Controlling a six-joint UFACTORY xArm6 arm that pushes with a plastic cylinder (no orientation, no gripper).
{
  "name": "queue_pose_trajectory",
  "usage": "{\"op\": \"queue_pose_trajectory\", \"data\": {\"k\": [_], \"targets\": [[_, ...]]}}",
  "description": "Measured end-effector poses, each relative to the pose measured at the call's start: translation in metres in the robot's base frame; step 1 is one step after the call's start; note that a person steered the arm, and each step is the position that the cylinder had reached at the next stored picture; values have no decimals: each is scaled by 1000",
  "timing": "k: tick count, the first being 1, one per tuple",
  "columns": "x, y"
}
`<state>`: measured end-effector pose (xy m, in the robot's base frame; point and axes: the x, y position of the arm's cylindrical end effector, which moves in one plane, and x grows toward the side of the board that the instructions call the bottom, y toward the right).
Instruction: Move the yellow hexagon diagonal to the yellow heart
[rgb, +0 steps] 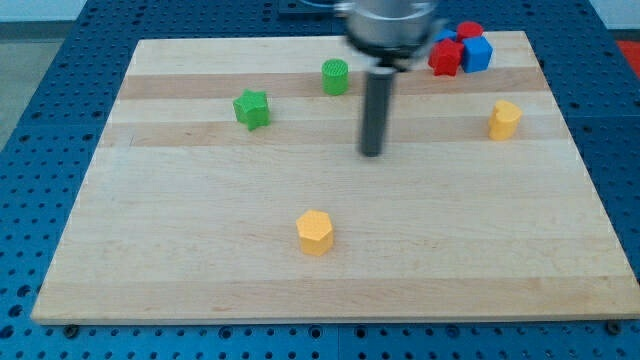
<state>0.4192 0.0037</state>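
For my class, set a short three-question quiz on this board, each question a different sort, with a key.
1. True or false: my tip touches the yellow hexagon.
2. Which block lies nearest my tip? A) green star B) green cylinder C) yellow heart
3. Fill in: the red and blue blocks cluster at the view's top ____.

Key: 1 false; 2 B; 3 right.
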Motion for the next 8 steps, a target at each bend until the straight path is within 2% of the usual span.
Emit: {"op": "queue_pose_trajectory", "data": {"k": [1, 2, 3, 4, 5, 6, 7, 8], "targets": [[26, -88], [85, -143], [138, -145], [145, -93], [135, -27], [110, 42], [94, 86], [110, 78]]}}
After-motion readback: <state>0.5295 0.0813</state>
